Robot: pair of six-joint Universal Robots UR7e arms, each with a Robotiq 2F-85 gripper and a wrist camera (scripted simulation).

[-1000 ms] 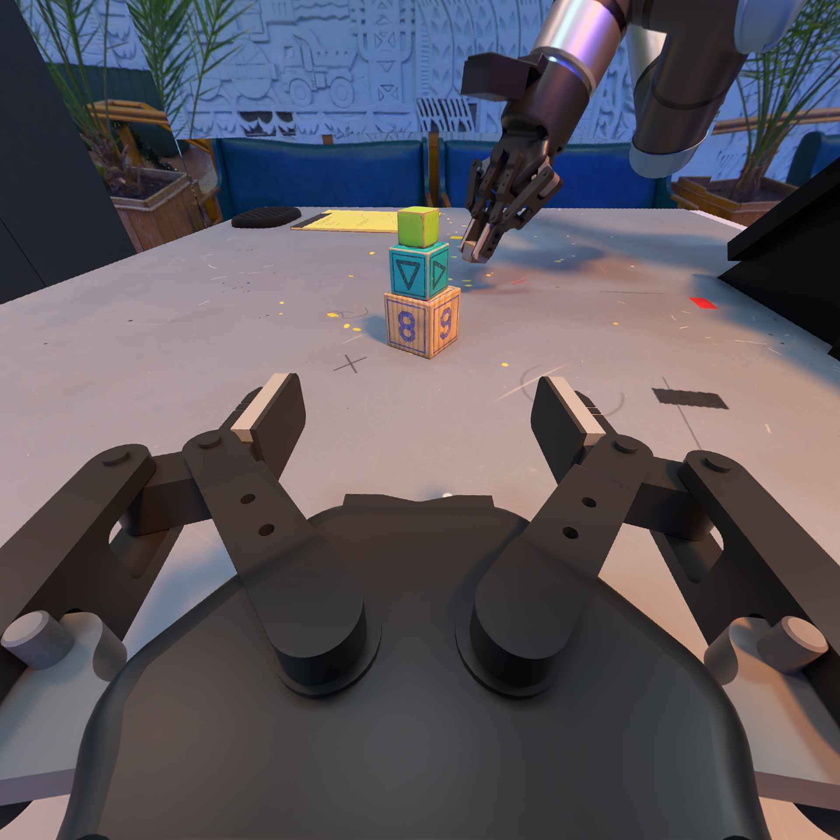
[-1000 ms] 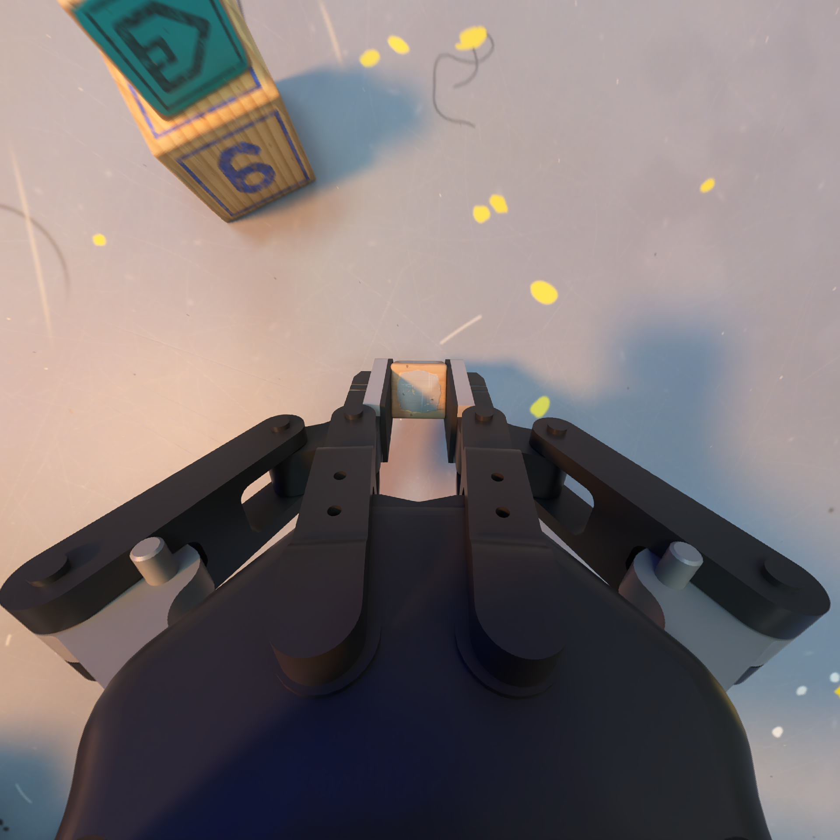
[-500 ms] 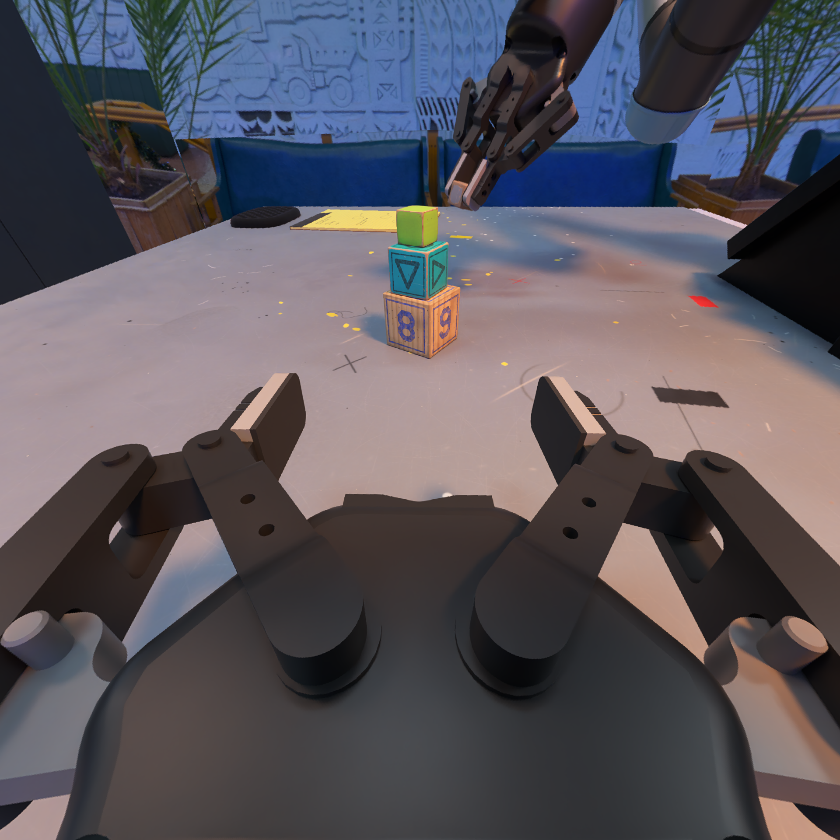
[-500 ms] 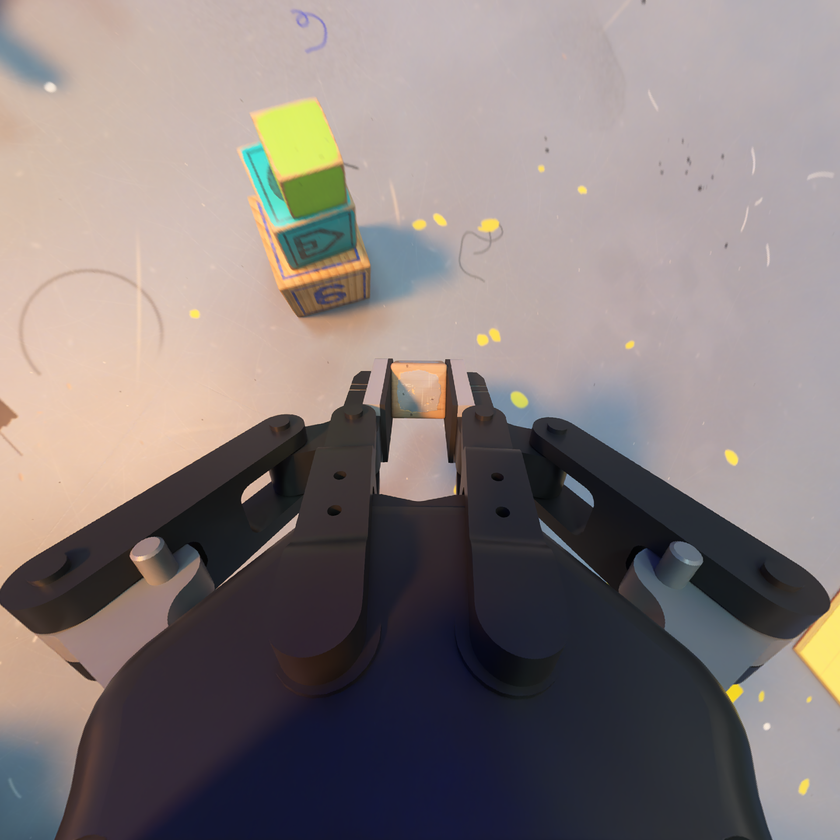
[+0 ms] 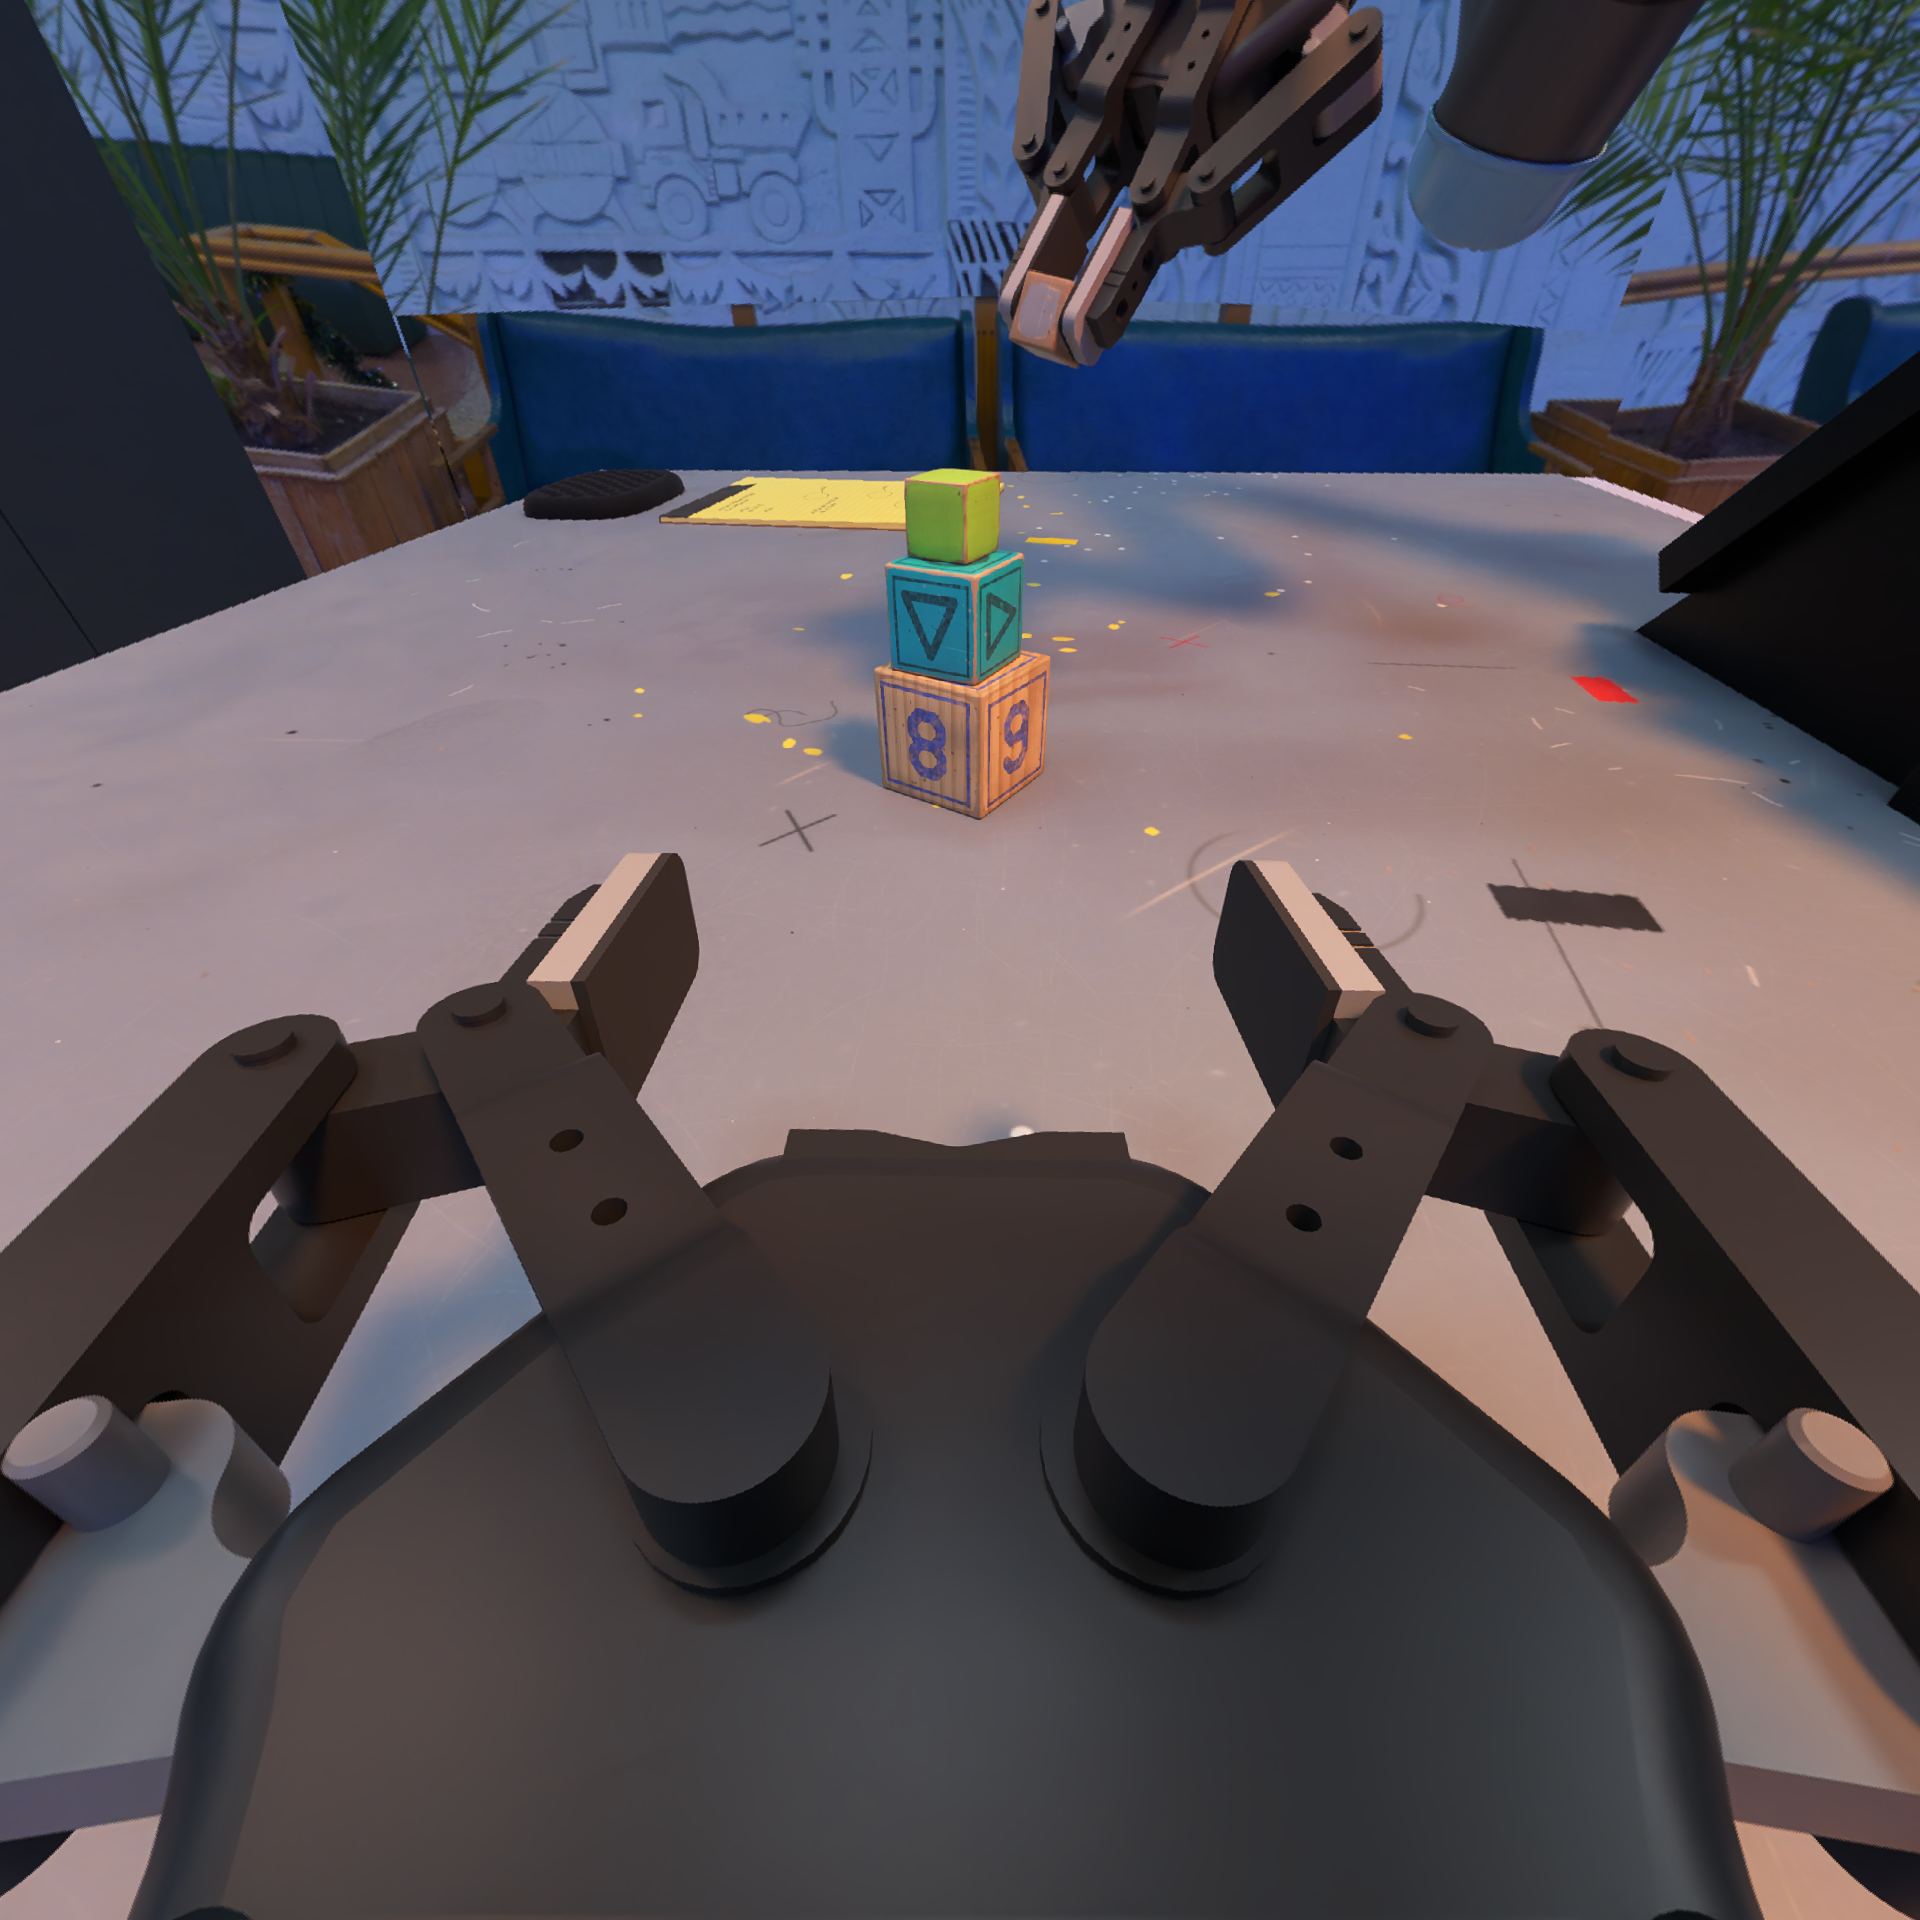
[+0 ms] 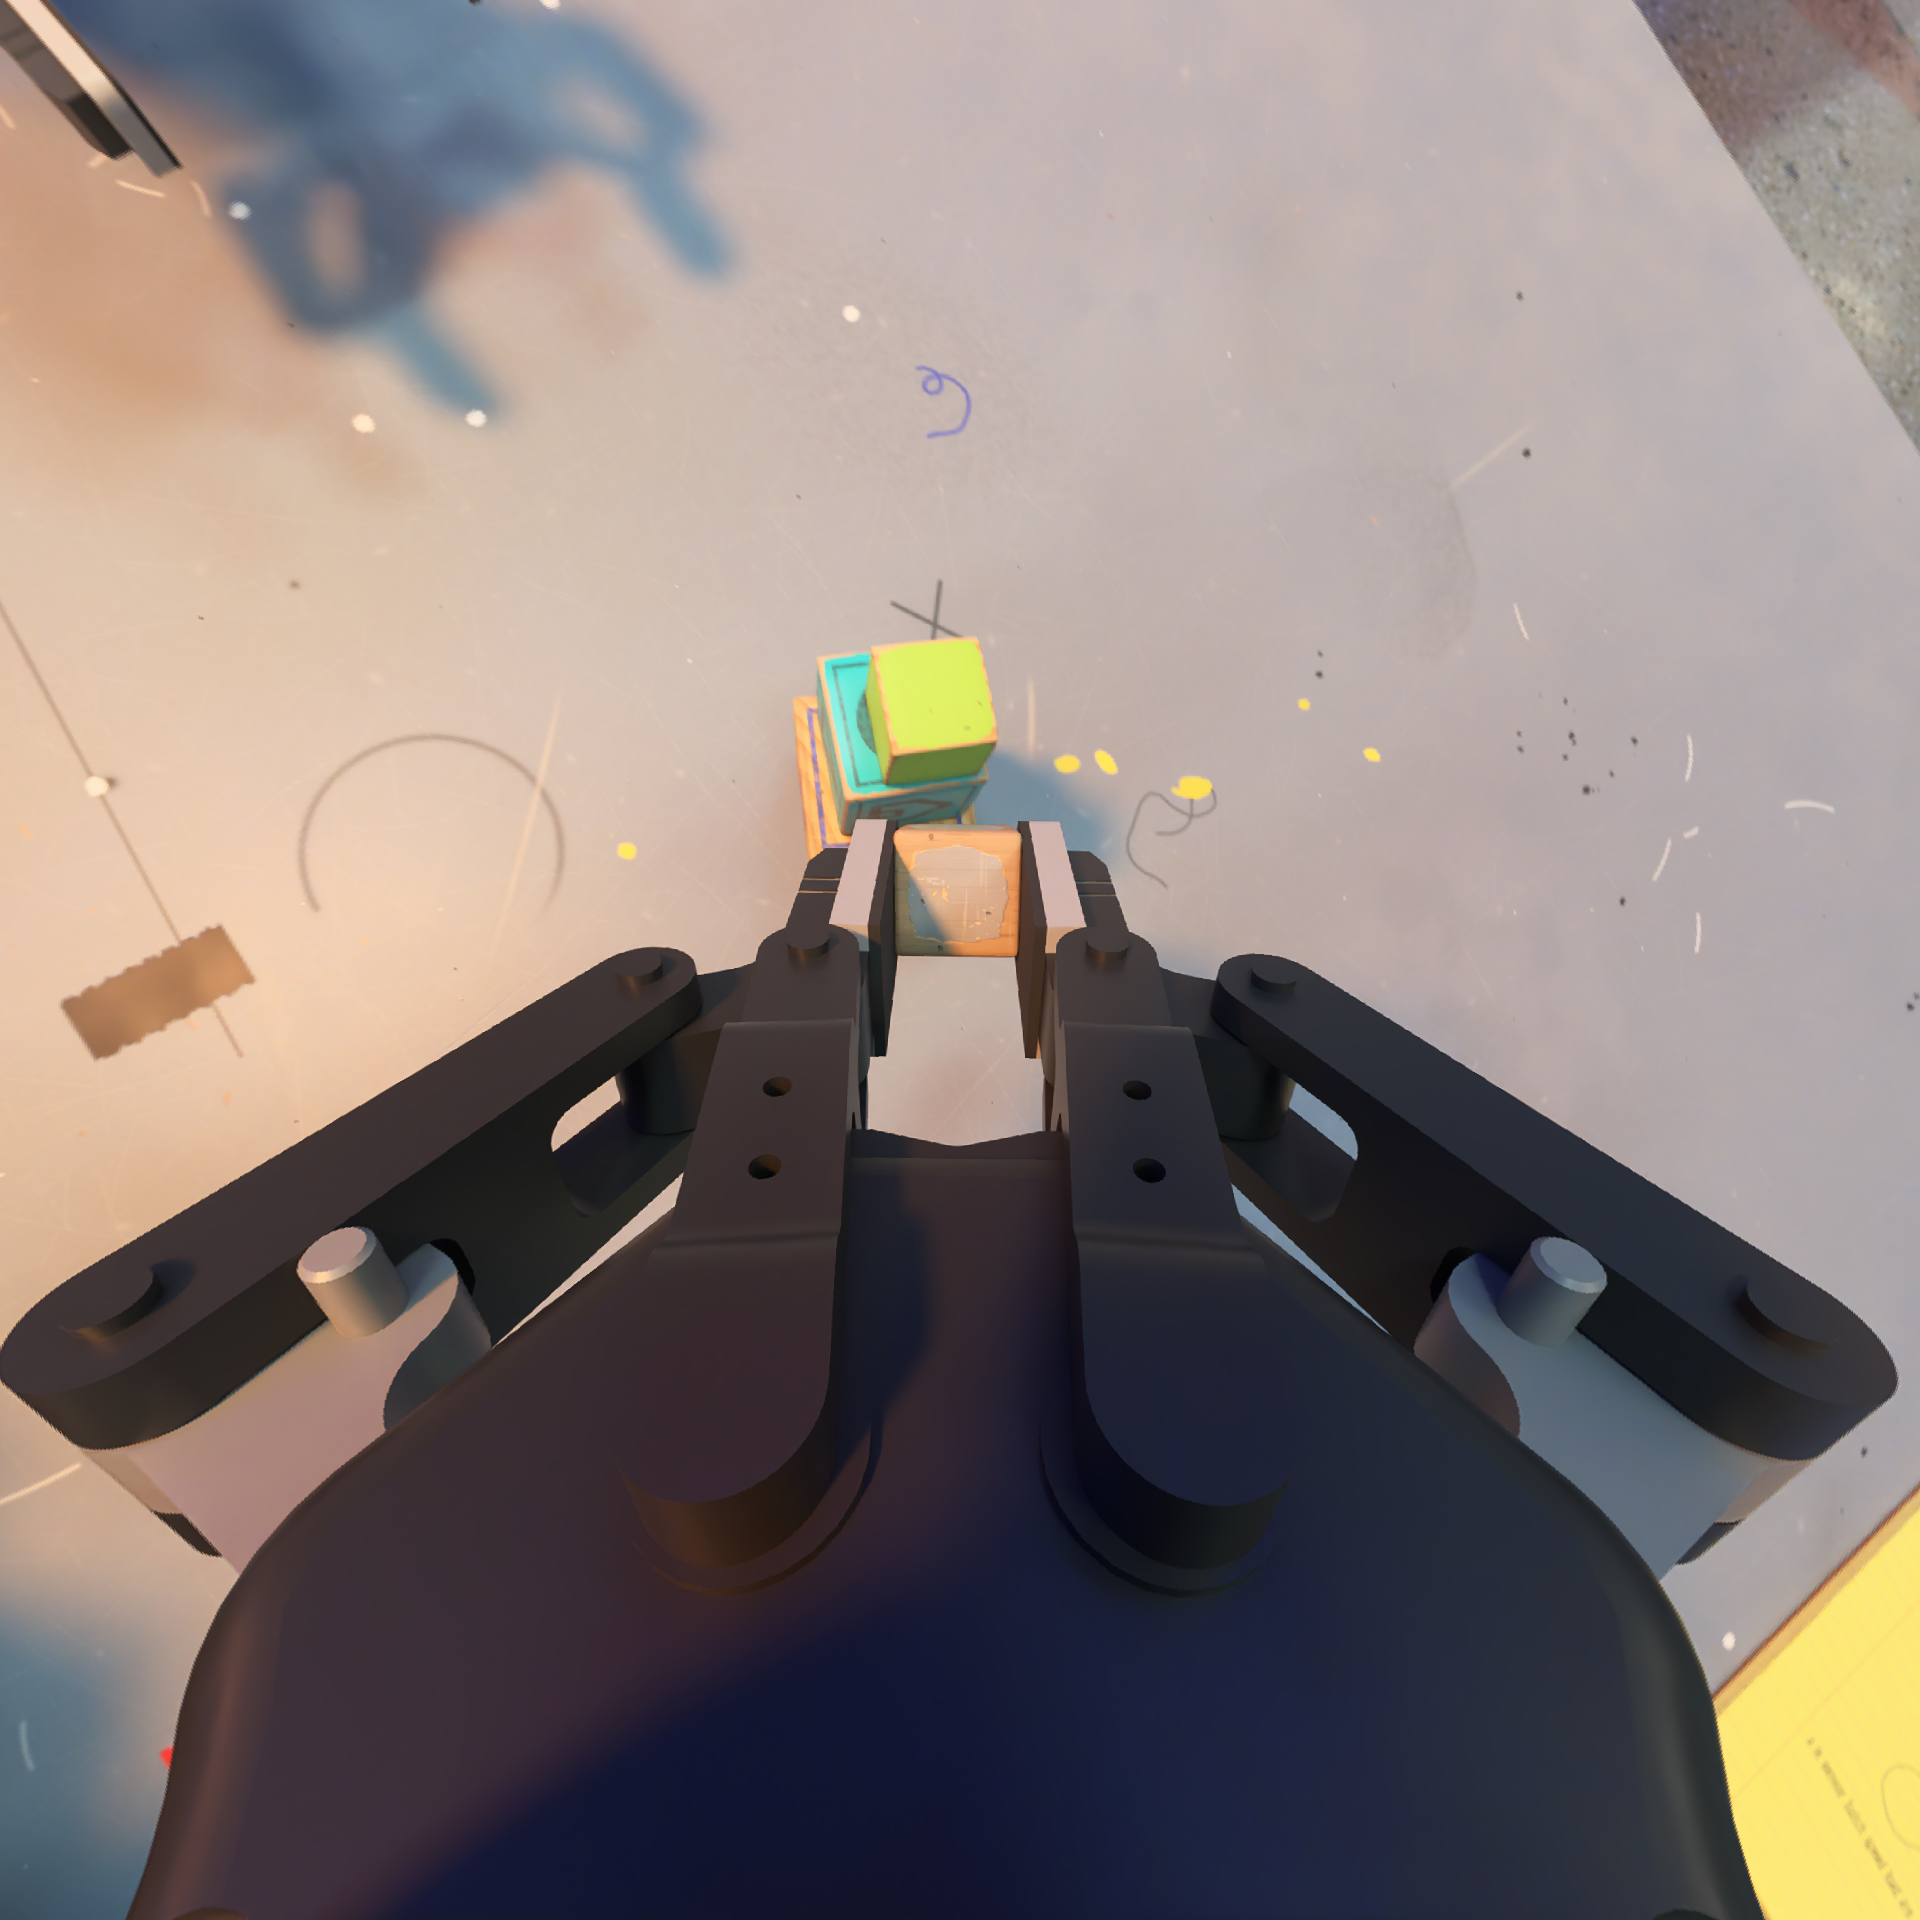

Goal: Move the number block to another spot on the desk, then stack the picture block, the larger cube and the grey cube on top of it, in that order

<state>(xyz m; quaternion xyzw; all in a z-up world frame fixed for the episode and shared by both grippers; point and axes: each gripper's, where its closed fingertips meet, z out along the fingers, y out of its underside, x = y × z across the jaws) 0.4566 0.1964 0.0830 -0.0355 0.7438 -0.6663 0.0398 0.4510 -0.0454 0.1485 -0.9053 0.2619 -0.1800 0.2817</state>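
At nine o'clock in the left wrist view, beyond the desk's far-left corner, a wooden planter box holds soil and a palm. Moving right along the far edge, at about eleven o'clock, lie a black oval pad and, just beside it, a yellow notepad. Near twelve o'clock stands the tower: the number block rests on the desk, the picture block, teal, sits on it, and the larger cube, green, tops both. Above and slightly right of the tower, at one o'clock, the right gripper hangs in the air, its fingers closed on the grey cube, a small wooden-edged block with a worn grey face. From the right wrist view that cube sits clamped between the pads, the tower below and just beyond it. At three o'clock another planter holds a palm. Low in the foreground, the left gripper hovers over bare desk, jaws spread wide and holding nothing.
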